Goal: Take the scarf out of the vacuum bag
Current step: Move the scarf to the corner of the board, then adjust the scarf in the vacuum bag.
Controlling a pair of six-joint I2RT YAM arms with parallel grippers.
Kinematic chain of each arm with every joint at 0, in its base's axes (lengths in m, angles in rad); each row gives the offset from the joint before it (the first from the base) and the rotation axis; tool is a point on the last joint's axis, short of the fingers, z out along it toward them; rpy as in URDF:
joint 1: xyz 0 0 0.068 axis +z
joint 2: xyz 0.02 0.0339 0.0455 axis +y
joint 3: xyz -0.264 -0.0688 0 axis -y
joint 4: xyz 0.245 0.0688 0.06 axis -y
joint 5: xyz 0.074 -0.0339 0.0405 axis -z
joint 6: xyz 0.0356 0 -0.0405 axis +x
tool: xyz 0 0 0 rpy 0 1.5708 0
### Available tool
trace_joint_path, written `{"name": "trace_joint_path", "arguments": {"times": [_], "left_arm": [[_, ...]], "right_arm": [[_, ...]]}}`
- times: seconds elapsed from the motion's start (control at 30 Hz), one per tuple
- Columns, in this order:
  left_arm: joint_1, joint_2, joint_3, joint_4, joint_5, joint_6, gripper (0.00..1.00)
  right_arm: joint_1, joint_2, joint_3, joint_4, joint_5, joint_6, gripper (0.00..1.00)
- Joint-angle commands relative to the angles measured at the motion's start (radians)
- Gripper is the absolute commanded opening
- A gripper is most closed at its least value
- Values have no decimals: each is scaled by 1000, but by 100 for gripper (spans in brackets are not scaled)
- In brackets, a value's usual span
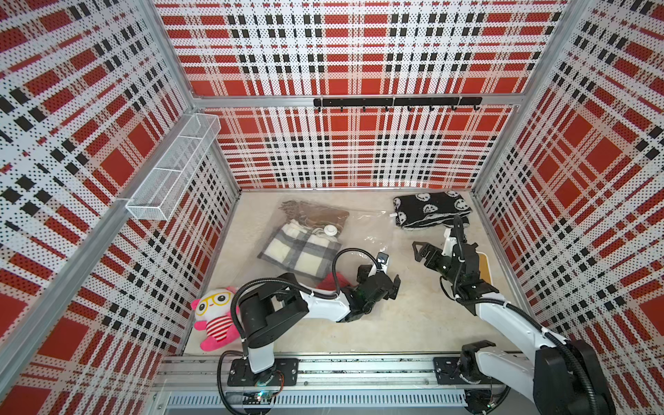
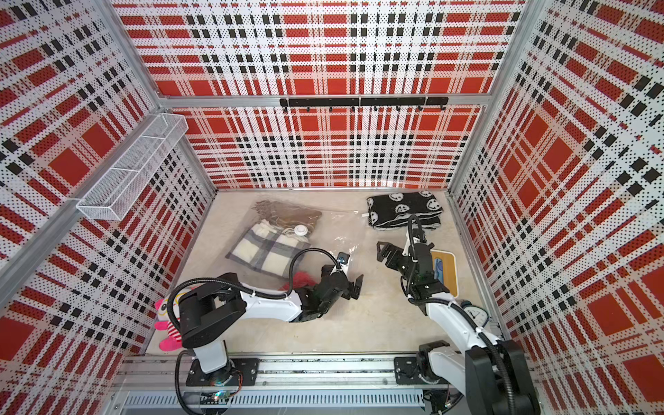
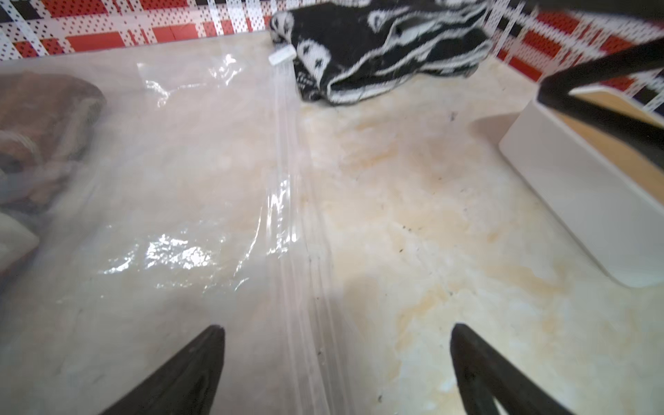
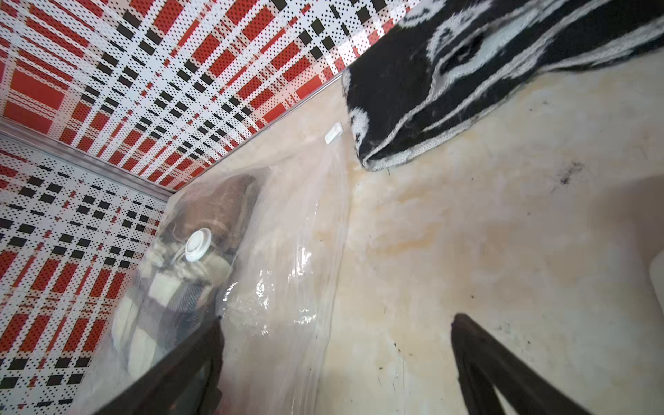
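The clear vacuum bag (image 1: 363,230) lies flat on the floor, its round white valve (image 1: 331,230) facing up. Inside it are a folded brown scarf (image 1: 316,215) and a grey-and-cream plaid scarf (image 1: 300,251). A black-and-white scarf (image 1: 431,212) lies outside the bag at the back right. My left gripper (image 1: 394,287) is open and low over the bag's zip-seal edge (image 3: 298,251), which runs between its fingers (image 3: 337,328). My right gripper (image 1: 418,251) is open above the floor beside that edge (image 4: 337,318). Neither holds anything.
A white slider clip (image 1: 392,214) sits at the seal's far end. A white tray (image 1: 485,266) stands by the right wall and a pink plush toy (image 1: 215,316) at the front left. Something red and fuzzy (image 1: 332,280) shows under my left arm. A mesh basket (image 1: 172,172) hangs on the left wall.
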Motion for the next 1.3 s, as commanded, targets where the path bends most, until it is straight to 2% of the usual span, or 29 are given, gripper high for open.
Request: {"name": "trace_joint_path", "arguments": {"times": [0.0,0.1,0.23,0.43,0.47,0.53,0.77,0.8,0.9,0.97,1.03,1.27], "left_arm": [[-11,42,44,-127,-43,-40,95],[-24,83,84,-188,-50,-50,92],[-36,127,149,-319,-169,-78,81],[-48,110,137,-339,-223,-104,67],[-49,106,130,-328,-224,-104,62],[-51,102,124,-321,-220,-103,48],[-49,161,179,-411,-276,-135,48],[-49,165,183,-414,-281,-134,45],[-51,157,184,-408,-309,-135,21],[-51,145,181,-397,-327,-135,9],[-56,126,173,-383,-348,-135,1],[-70,33,96,-301,-424,-153,0]], "right_arm": [[3,-13,-16,81,-32,-16,100],[3,-7,-28,90,-9,-17,100],[2,-28,-42,94,13,-16,100],[3,-55,-66,111,16,-4,100],[2,-50,-66,116,10,-4,100],[3,-37,-59,117,2,-3,100],[4,-11,-55,124,-9,-2,100],[4,-7,-54,125,-11,0,100],[8,6,-56,140,-28,6,100],[16,20,-54,147,-35,3,100],[34,41,-39,138,-34,-9,100],[137,159,25,147,-82,-65,95]]}}
